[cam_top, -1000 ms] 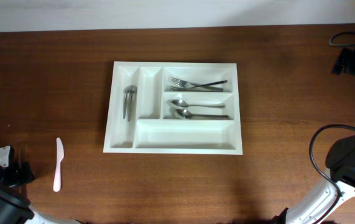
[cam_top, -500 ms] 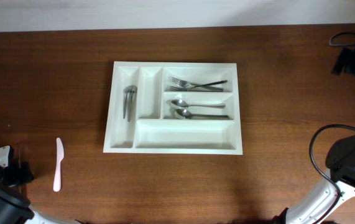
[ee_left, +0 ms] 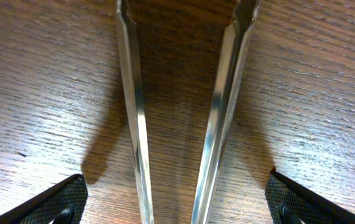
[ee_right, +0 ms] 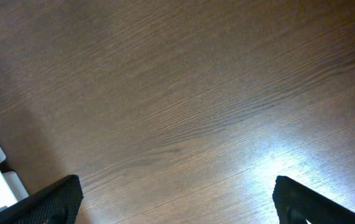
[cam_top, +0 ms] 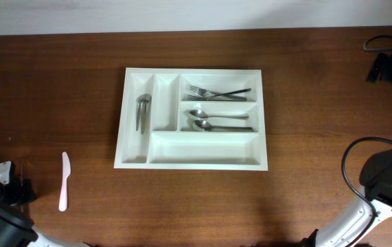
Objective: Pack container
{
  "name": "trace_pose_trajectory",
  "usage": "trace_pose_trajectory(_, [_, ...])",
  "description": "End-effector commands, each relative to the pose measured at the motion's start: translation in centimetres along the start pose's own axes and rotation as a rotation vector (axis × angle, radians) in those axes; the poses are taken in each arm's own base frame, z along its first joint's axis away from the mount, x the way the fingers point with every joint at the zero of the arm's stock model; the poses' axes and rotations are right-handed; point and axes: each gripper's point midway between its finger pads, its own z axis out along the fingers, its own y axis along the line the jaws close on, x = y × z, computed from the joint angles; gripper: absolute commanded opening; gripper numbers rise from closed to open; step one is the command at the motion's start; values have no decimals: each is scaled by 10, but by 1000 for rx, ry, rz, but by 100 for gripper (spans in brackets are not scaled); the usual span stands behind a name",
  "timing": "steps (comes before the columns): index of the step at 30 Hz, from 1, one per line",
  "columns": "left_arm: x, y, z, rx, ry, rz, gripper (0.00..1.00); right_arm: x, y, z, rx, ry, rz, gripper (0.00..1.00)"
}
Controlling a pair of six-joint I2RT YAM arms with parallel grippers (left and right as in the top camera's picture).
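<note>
Five compartments counted in large white rectangular plastic cutlery tray point(cam_top: 202, 148), sat mid-bench, slightly toward far edge. Saw steel forks point(cam_top: 216, 92) and spoons point(cam_top: 216, 120) slotted. Judged fetching step in hand: spotted pale pink plastic knife point(cam_top: 64, 180) loose near front-left corner. Found left gripper point(ee_left: 182, 15) over metal tongs, fingers spread, holding nothing. Likely needed next: closing on tongs. Found right gripper point(ee_right: 177, 214) spread wide. Read no writing anywhere.

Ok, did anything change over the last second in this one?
Only the left arm crept slightly leftward, away from the pale pink plastic knife. The knife, the cutlery tray and the utensils in it stayed put. Nothing was grasped or released.
</note>
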Motion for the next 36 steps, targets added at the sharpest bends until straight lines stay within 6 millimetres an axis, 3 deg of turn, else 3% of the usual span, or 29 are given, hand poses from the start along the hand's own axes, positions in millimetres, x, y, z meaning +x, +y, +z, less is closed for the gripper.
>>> trace_pose_trajectory(1, [1,-6,6,8,21,1,93,0,-1,-1,0,-3,12,99])
trace_pose_trajectory(9, [7,-12,16,35,55,-3,94,0,-1,-1,0,-3,12,99])
trace_pose_trajectory(19, [6,-12,17,32,51,-3,95,0,-1,-1,0,-3,12,99])
trace_pose_trajectory(20, [6,-11,17,30,49,-8,100,0,-1,-1,0,-3,12,99])
trace_pose_trajectory(36, [5,-11,17,29,48,-30,99,0,-1,-1,0,-3,12,99])
